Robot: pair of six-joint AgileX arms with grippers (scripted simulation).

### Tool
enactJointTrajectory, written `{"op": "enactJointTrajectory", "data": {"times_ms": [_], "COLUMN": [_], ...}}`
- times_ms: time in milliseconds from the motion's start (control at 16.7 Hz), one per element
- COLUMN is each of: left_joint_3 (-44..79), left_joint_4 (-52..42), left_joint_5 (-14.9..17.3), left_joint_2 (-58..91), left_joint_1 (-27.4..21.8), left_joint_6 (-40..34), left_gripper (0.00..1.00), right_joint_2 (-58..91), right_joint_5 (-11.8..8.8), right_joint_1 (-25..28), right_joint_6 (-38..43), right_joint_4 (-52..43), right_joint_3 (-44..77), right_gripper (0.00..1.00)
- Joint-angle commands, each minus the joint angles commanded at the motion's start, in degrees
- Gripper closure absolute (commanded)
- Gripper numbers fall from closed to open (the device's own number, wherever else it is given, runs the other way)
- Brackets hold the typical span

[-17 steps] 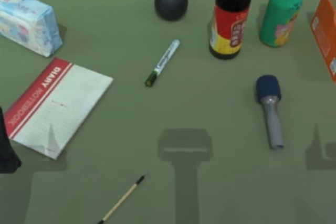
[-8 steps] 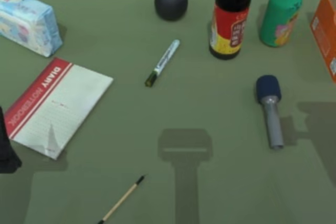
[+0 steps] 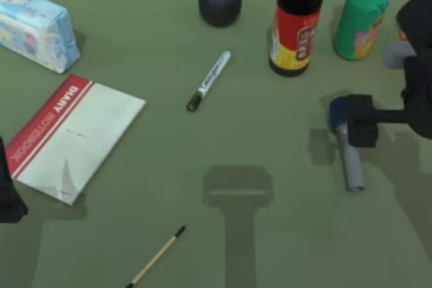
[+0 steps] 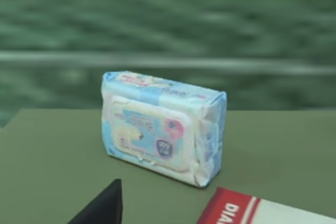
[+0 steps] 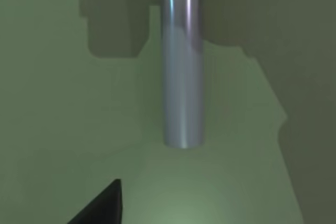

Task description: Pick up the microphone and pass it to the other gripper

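Where the top view's right half shows the table, the microphone lies flat, head under the right gripper; finger spread cannot be told. Left gripper: parked, lower left edge. Right wrist view: grey handle upper centre, apart from the fingertip.

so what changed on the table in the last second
The right gripper has come in from the right edge and now hangs over the microphone near its head; nothing is grasped yet. The microphone, marker pen, bottles and notebook have not moved. The left arm stays parked at the left edge.
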Motion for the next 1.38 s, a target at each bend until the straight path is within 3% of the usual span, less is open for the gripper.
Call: {"op": "enactJointTrajectory", "data": {"times_ms": [360, 840, 1380], "left_joint_3": [0.0, 0.0, 0.0], "left_joint_4": [0.0, 0.0, 0.0], "left_joint_5": [0.0, 0.0, 0.0], "left_joint_2": [0.0, 0.0, 0.0], "left_joint_1": [0.0, 0.0, 0.0], "left_joint_6": [0.0, 0.0, 0.0], "left_gripper": [0.0, 0.0, 0.0], "right_joint_2": [17.5, 19.3, 28.3], "right_joint_5": [1.2, 1.3, 1.3], "right_joint_1": [4.6, 4.8, 3.4], "right_joint_6": [4.9, 5.3, 3.8], "right_joint_4": [-9.3, -9.9, 8.8], "right_joint_3": [13.7, 14.9, 5.7], "right_gripper": [0.0, 0.0, 0.0]}}
